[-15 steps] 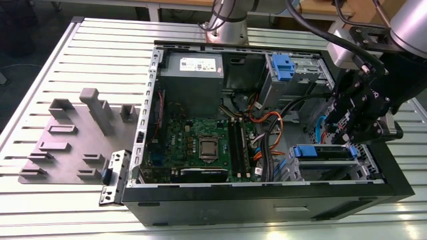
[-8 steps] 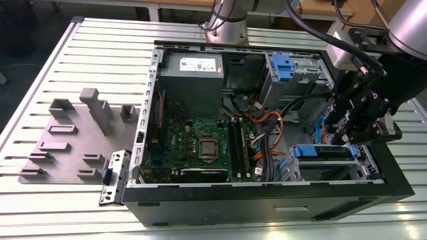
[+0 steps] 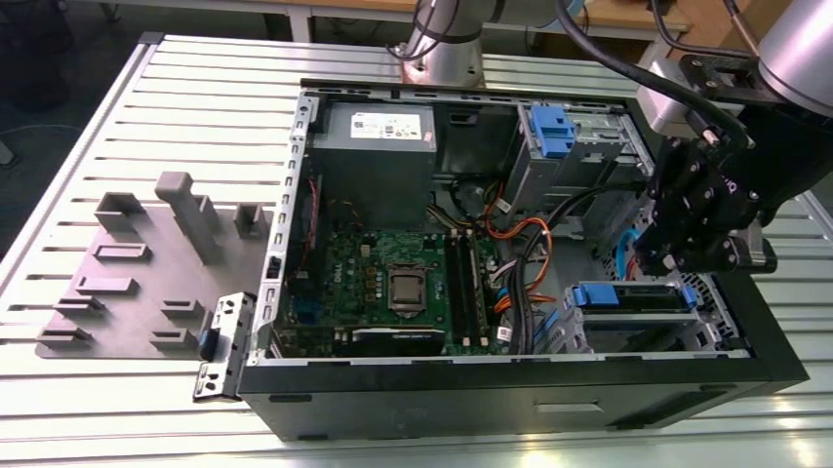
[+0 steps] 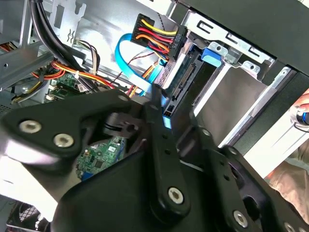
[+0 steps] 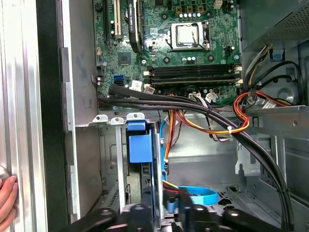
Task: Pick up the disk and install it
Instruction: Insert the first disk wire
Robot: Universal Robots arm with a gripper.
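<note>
- The open computer case (image 3: 521,390) lies on its side on the slatted metal worktop (image 3: 195,107), side panel off, interior facing up.
- The gripper (image 3: 680,255) hangs over the case's end at the exterior view's right, just above the drive bays; the arm's black linkages crowd the space between the upper bay and the case's edge.
- The disk (image 5: 145,193) stands on edge in the lower drive cage (image 3: 638,322), its blue bracket (image 5: 140,145) rising above the cage rails in the first wrist view. The same disk appears in the second wrist view (image 4: 181,79) seated between metal rails, connector edge facing the cables.
- The jaws sit low against the disk's near end in the first wrist view; whether they clamp it or stand apart cannot be told, as the linkages hide the tips.
- A power connector with yellow, red and black wires (image 4: 157,34) and a light blue flat cable (image 4: 130,60) hang close beside the disk's connector edge, leaving little free room there.
- Black cable bundles (image 5: 193,104) run across the case between the motherboard (image 5: 178,43) and the cage.
- A second blue latch (image 3: 553,132) marks the upper bay, well apart from the gripper.
- A grey fixture plate (image 3: 131,283) with upright blocks lies on the worktop beside the case, at the exterior view's left.
- A person's hand (image 5: 6,200) is over the worktop, a gap away from the case's outer edge.
</note>
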